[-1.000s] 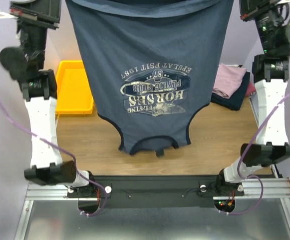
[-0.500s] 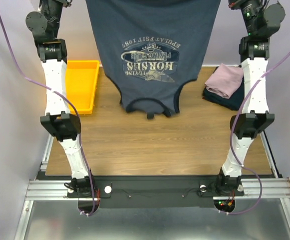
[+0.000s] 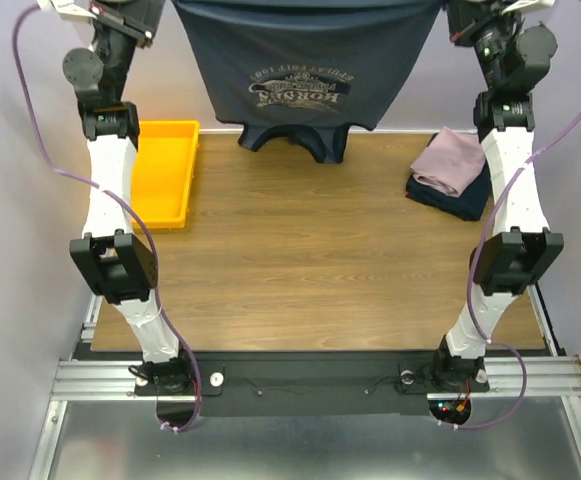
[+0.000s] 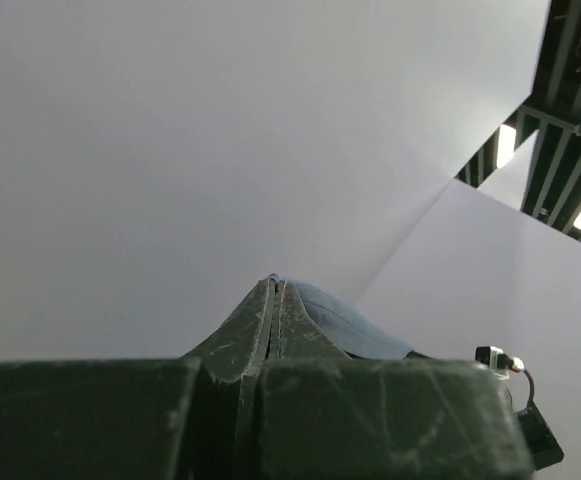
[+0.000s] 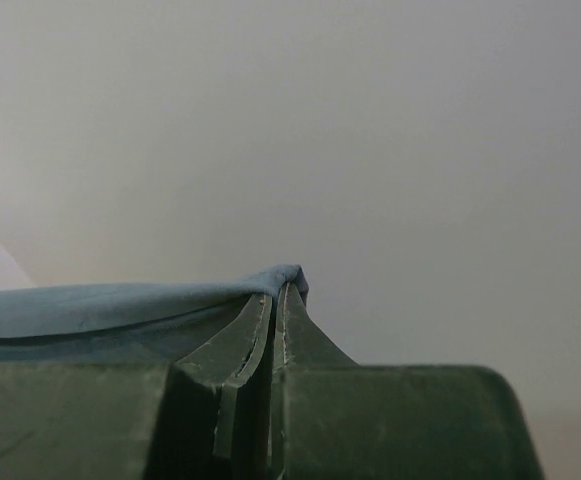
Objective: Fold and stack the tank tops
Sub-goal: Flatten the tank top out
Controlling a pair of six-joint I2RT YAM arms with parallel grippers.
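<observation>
The slate-blue tank top [image 3: 305,60] hangs upside down over the table's far edge, spread wide, its pale lettering [image 3: 295,92] facing me and its straps [image 3: 292,142] dangling at the table's back edge. My left gripper [image 4: 275,283] is shut on one corner of its cloth [image 4: 355,325]. At the other corner my right gripper [image 5: 282,290] is shut on the blue cloth [image 5: 120,305]. Both arms reach far back and high; in the top view their fingers are past the frame's upper edge. A folded mauve-pink tank top [image 3: 452,160] lies on a folded navy one [image 3: 450,197] at the back right.
A yellow plastic tray [image 3: 165,170] sits at the back left of the wooden table [image 3: 310,270]. Pale walls stand close on both sides and behind. Purple cables loop off both arms.
Both arms have stretched back and away from the camera, carrying the slate-blue tank top from near the table's middle to its far edge. Both grips have stayed shut.
</observation>
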